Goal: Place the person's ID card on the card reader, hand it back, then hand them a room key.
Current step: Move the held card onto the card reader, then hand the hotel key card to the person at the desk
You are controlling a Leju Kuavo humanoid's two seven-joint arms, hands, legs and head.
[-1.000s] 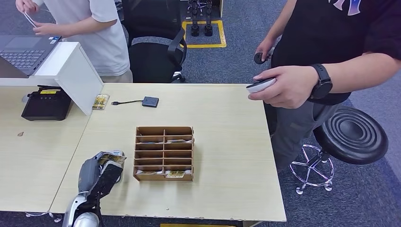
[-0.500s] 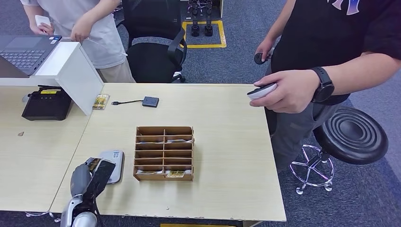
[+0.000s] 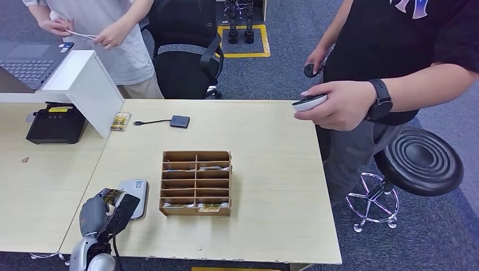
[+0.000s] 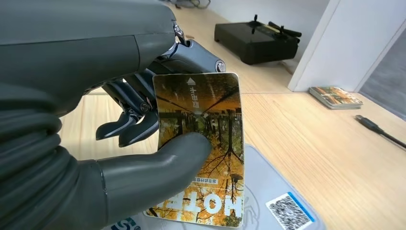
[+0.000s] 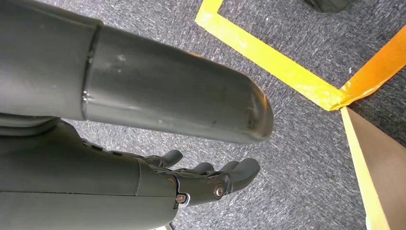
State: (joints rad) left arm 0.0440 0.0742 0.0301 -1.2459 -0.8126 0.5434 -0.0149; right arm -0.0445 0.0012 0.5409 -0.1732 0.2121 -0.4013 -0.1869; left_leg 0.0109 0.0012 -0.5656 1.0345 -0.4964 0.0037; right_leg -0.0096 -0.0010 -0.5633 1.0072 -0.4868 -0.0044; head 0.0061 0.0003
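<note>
— What is held by the left hand?
— The ID card is pinched between thumb and fingers, just above the card reader; a second ago it was held higher.
— And the right hand?
— Nothing is held; it hangs relaxed over grey carpet.
— Beyond?
— The organiser is unmoved. The person's hand has barely shifted.

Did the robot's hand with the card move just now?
Yes. The left hand with the card drew back over the card reader, toward the table's near edge.
</note>
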